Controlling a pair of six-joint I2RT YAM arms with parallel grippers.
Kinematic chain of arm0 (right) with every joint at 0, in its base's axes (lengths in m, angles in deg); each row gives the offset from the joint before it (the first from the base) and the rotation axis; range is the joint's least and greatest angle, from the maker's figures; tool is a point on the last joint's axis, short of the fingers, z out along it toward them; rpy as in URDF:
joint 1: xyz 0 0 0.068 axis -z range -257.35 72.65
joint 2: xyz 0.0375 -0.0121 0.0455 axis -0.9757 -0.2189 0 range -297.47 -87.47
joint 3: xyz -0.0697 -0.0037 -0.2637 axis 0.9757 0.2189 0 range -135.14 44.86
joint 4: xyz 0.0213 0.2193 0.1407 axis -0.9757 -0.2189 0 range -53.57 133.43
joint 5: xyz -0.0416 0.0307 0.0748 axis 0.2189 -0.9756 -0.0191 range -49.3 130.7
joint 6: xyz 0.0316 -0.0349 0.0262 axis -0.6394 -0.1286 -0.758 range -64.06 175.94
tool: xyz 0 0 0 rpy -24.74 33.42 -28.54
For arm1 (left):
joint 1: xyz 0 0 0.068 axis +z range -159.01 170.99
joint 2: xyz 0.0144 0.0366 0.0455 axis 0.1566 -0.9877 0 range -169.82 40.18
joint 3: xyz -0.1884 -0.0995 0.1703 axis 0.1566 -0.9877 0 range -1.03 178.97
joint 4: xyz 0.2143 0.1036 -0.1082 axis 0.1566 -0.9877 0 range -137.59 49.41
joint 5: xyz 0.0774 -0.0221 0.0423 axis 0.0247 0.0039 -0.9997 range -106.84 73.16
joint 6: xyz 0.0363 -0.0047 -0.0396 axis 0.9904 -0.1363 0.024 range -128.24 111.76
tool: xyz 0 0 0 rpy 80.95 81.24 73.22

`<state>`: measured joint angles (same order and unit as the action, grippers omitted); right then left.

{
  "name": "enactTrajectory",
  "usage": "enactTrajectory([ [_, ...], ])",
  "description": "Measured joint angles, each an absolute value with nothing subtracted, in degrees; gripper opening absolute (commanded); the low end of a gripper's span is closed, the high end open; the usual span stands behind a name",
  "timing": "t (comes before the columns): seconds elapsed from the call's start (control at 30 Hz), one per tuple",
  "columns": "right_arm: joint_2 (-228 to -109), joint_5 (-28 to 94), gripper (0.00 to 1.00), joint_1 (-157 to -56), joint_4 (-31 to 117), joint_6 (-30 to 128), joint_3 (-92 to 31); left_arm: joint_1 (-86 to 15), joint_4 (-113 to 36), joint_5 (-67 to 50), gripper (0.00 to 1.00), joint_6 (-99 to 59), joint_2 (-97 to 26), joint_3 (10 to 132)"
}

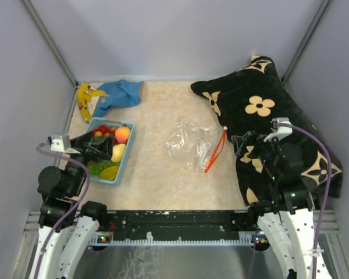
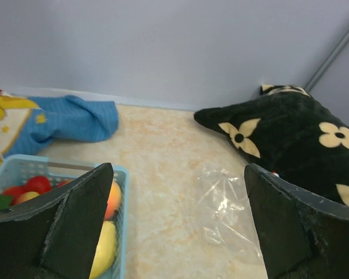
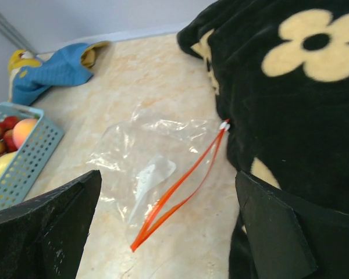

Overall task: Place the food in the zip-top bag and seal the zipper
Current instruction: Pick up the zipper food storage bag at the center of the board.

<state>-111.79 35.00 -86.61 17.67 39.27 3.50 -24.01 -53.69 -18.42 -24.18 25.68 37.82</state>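
**On the left, fruit under spread fingers; bag mouth turned to the right arm**

At the left side of the table, the food sits together in a light-blue basket. It includes a peach, a yellow pear-like fruit, strawberries and green grapes. The left gripper hangs right over that basket with its fingers spread wide and nothing between them. Dark red grapes may lie beneath it, but the arm hides that corner and I cannot tell.

The zip-top bag lies flat and empty in the middle of the table, well apart from the basket and nearer the right arm. Its zipper runs along the bag's right edge. The long axis goes roughly far-to-near, with the white end piece at the far end, just beside the black flowered pillow. In the right wrist view the two orange-red strips bow apart, so the mouth looks unsealed and opens toward the right side.

The right gripper hovers over the pillow's edge, just right of the zipper, fingers fully parted and holding nothing.

By my judgement nothing is bagged yet. The fruit is directly below the left fingers, while the mouth faces away from them. The left arm is placed to pick, and the right is the nearer one to hold the mouth open.
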Motion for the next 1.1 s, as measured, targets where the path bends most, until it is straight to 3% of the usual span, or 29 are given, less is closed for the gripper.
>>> enactTrajectory([
  [0.23, -118.0, 26.3, 0.93, -86.6, 25.1, 34.4, 6.9, -24.0, -49.6, -8.7, 0.99, -30.7, 15.5, 36.1],
  [0.43, -123.6, 24.4, 0.8, -89.4, 31.0, 29.1, 12.9, -24.0, -46.0, -0.6, 0.98, -34.9, 4.9, 35.1],
  [0.73, -133.6, 38.3, 0.74, -105.5, 34.5, 21.5, 15.7, -25.3, -42.5, 4.4, 0.94, -37.8, -2.6, 31.6],
  [1.1, -138.8, 48.7, 0.69, -107.0, 38.7, 15.8, 19.8, -36.3, -40.1, -0.1, 0.94, -38.0, -6.1, 29.6],
])
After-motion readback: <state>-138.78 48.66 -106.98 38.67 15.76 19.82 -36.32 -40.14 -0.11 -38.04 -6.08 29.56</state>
